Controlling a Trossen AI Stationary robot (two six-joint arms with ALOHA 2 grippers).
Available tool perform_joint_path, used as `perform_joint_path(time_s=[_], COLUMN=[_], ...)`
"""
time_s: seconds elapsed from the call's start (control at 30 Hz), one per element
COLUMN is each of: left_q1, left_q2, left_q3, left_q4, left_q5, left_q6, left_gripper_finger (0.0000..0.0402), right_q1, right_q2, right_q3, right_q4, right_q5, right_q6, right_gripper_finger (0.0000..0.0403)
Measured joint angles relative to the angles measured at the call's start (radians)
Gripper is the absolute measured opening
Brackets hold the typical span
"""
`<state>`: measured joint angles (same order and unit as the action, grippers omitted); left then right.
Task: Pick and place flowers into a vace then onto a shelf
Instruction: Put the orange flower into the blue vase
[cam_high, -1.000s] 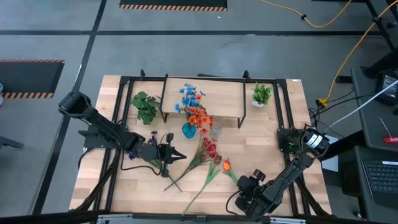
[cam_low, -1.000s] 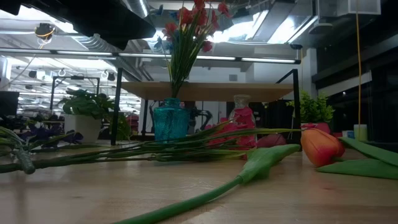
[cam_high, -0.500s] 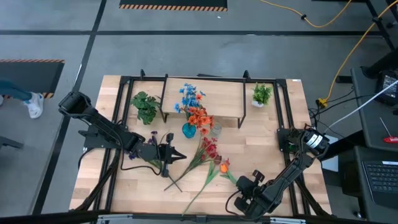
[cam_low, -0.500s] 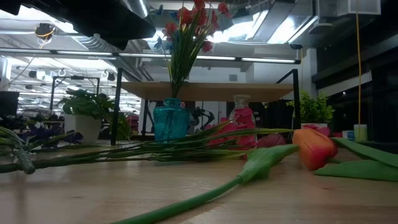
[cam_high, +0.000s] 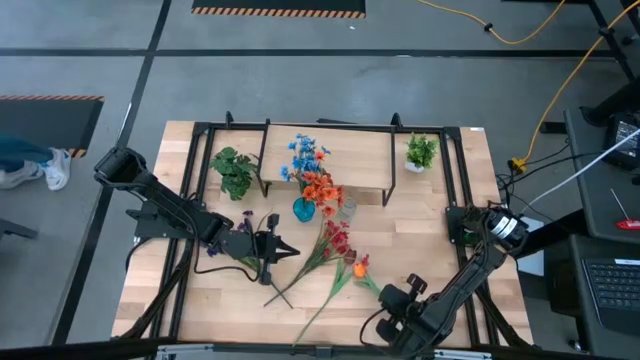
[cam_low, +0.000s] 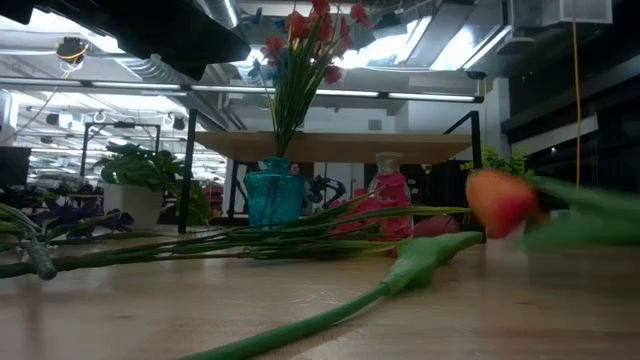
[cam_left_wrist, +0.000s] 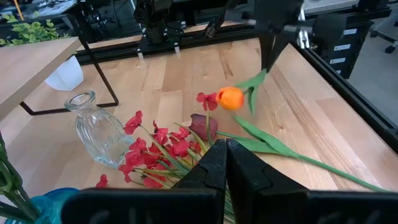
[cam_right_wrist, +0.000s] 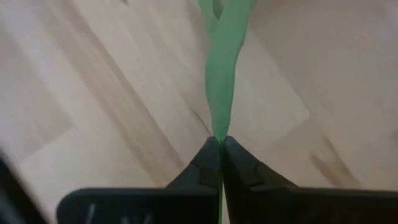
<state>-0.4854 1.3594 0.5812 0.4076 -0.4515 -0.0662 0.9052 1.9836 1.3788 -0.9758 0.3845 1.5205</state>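
Observation:
An orange tulip (cam_left_wrist: 231, 98) hangs just over the table's near right part, and my right gripper (cam_left_wrist: 267, 65) is shut on its green stalk. Red flowers (cam_high: 335, 240) and a long green stem (cam_high: 322, 302) lie flat on the tabletop. A blue vase (cam_high: 302, 209) holding blue and orange flowers stands in front of the shelf (cam_high: 350, 160), with a clear glass vase (cam_left_wrist: 99, 134) beside it. My left gripper (cam_high: 287, 248) hovers shut left of the red flowers, with nothing between its fingers. My right gripper pinches the tulip's green stalk (cam_right_wrist: 219, 121) between its two fingers, some way back from the bloom. The fingers come steeply from above. The tulip is lifted off the table, and its bloom (cam_low: 497, 200) hangs below and to one side of the fingers.
Two small potted plants (cam_high: 233, 172) (cam_high: 421, 152) stand at the shelf's left and right ends. A purple flower (cam_high: 245, 218) lies by my left arm. A black frame (cam_high: 455, 180) runs along the table's sides. Bare wood lies right of the tulip.
My right gripper has shut on the tulip's stalk and gone up. The tulip, which lay on the table, is now lifted clear, and its bloom has swung a little toward the table's left.

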Motion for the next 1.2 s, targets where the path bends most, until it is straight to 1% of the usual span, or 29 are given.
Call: perform_joint_path(time_s=[0.17, 0.3, 0.47, 0.67, 0.77, 0.87, 0.97, 1.07, 1.13, 1.2], left_q1=[0.0, 0.0, 0.0, 0.0, 0.0, 0.0, 0.0, 0.0, 0.001, 0.002], left_q2=[0.0, 0.0, 0.0, 0.0, 0.0, 0.0, 0.0, 0.0, 0.0, 0.0], left_q3=[0.0, 0.0, 0.0, 0.0, 0.0, 0.0, 0.0, 0.0, 0.0, 0.0], left_q4=[0.0, 0.0, 0.0, 0.003, 0.003, 0.002, 0.002, 0.003, 0.005, 0.008], left_q5=[0.0, 0.0, 0.0, 0.0, 0.0, 0.0, 0.0, 0.0, -0.003, -0.008], left_q6=[0.0, 0.0, -0.001, 0.0, 0.0, 0.0, 0.0, 0.0, 0.0, 0.0], left_gripper_finger=[0.0003, 0.0003, 0.0003, 0.0003, 0.0003, 0.0003, 0.0003, 0.0003, 0.0003, 0.0004], right_q1=[0.01, 0.021, 0.028, 0.026, 0.022, 0.02, 0.018, 0.006, -0.013, -0.039], right_q2=[-0.002, -0.028, -0.121, -0.246, -0.321, -0.406, -0.498, -0.574, -0.616, -0.65], right_q3=[0.084, 0.108, 0.086, 0.004, -0.084, -0.204, -0.329, -0.451, -0.527, -0.597], right_q4=[-0.104, -0.121, -0.112, -0.046, 0.063, 0.209, 0.373, 0.557, 0.702, 0.852], right_q5=[0.012, 0.025, 0.079, 0.121, 0.13, 0.156, 0.231, 0.319, 0.346, 0.349], right_q6=[-0.026, -0.076, -0.126, -0.271, -0.353, -0.41, -0.511, -0.658, -0.779, -0.903], right_gripper_finger=[0.0002, 0.0002, 0.0002, 0.0002, 0.0001, 0.0001, 0.0001, 0.0001, 0.0001, 0.0001])
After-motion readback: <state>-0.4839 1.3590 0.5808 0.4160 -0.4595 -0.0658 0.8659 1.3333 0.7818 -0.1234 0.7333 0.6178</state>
